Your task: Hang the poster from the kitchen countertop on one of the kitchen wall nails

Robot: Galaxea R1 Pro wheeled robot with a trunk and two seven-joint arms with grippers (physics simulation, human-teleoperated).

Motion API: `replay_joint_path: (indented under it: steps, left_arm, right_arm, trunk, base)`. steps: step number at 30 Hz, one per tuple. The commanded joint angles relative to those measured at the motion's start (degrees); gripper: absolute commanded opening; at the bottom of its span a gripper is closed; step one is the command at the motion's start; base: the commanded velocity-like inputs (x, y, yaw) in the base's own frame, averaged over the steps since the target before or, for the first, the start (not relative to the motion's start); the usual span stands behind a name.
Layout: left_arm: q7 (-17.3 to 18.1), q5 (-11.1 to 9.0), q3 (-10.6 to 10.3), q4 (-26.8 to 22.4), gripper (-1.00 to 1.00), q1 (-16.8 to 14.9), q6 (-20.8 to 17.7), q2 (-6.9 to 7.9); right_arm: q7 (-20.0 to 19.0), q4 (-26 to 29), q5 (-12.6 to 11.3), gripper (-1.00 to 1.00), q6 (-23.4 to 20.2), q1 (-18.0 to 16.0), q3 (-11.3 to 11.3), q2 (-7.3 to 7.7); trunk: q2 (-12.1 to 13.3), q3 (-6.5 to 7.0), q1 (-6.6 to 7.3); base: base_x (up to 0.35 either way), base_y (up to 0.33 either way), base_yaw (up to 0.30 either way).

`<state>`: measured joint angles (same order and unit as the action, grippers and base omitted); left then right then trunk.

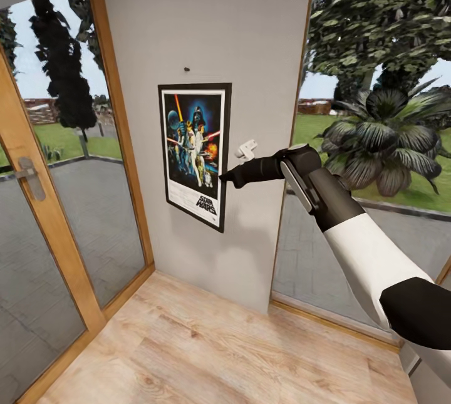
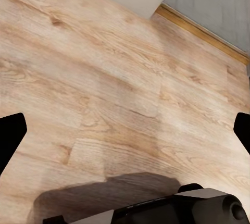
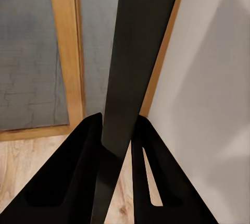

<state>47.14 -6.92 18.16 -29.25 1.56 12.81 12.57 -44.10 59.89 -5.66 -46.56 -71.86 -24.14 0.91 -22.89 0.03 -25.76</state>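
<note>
Head view: poster (image 1: 195,152) in right gripper (image 1: 227,177), against wall (image 1: 250,47).

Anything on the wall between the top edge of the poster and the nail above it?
Nothing: in the head view, only bare grey wall separates the poster, held by the right gripper, from the nail above it.

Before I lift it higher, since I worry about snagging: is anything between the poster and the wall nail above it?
Nothing visible. The poster, clamped at its edge by the right gripper, sits below the nail, with bare grey wall between them.
</note>
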Motion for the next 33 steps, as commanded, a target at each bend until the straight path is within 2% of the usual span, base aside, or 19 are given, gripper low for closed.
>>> replay_joint_path:
  steps: [1,13,27,33]
  left_arm:
    - [0.23,-0.20,0.05,-0.02,1.00,0.02,0.02,0.00]
    - [0.23,-0.20,0.04,-0.02,1.00,0.02,0.02,0.00]
    - [0.25,-0.20,0.04,-0.02,1.00,0.02,0.02,0.00]
    - [0.37,-0.20,0.09,0.04,1.00,0.02,0.09,0.06]
  right_arm:
    - [0.18,0.03,-0.70,-1.00,-0.47,-0.03,-0.12,0.05]
    - [0.15,0.43,-0.67,-1.00,-0.29,-0.02,-0.11,0.00]
    - [0.10,0.85,-0.70,-1.00,-0.20,0.01,-0.11,0.04]
    - [0.00,1.02,-0.75,-1.00,-0.19,0.00,-0.11,0.10]
  trunk:
    - [-0.03,-0.01,-0.02]
    - [-0.03,-0.01,-0.02]
    - [-0.03,0.00,-0.02]
    - [-0.03,0.15,-0.02]
  base:
    - [0.000,0.000,0.000]
    - [0.051,-0.039,0.000]
    - [0.084,0.070,-0.001]
    - [0.003,0.003,-0.143]
